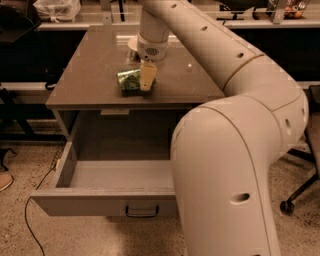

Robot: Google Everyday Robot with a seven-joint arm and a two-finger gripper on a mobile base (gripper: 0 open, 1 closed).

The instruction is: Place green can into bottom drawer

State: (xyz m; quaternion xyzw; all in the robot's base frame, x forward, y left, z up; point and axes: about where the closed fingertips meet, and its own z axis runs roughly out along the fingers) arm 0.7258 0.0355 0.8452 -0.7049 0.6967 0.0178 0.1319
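- The hand is hanging at upper centre of the frame, right down on the green can, which is lying on its side on the worktop.
- Whether the hand is gripping the can or merely sitting against it, I cannot tell; the near side of the hand is covering the can's right end.
- The bottom drawer is standing wide open in the lower left, its floor showing bare, so the target is waiting.
- The risk I'm watching: a can on its side is likely to roll, and an off-centre squeeze could be sending it away across the worktop or off the front edge.
- If it is lifted by one end, it could be tipping or slipping out on the way down.
- The robot's own arm is filling the right half of the frame and overlapping the drawer's right side, crowding the path down.
- A cream bowl is sitting just behind the hand, near enough to be bumped.
- A plastic bag is lying at upper left, well apart.
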